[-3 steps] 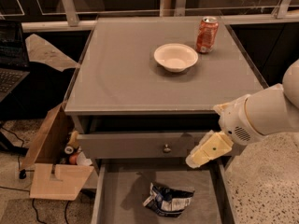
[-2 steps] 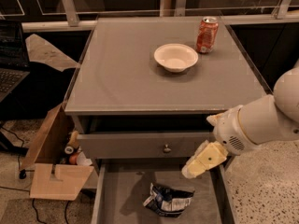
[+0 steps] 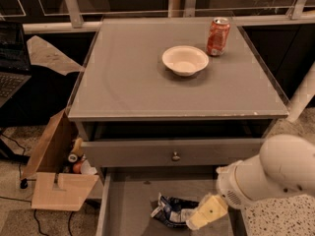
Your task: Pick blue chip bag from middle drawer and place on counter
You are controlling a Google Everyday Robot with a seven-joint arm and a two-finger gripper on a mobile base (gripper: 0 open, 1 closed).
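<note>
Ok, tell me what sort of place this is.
Probably an office or lab corner: a grey drawer cabinet's counter with bowl and soda can, a laptop alongside. The gripper hovers by the blue chip bag in the middle drawer.

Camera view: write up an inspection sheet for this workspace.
Surface: grey counter, holding a white bowl and an orange-red soda can, apart.
Job's things: blue chip bag lies crumpled in the open middle drawer.
Clutter: cardboard box with small items on the floor, left.
Tool: low over the drawer, at the bag's right end.
Cables: black cable on the floor, left.
Surroundings: laptop at left; railing behind.
</note>
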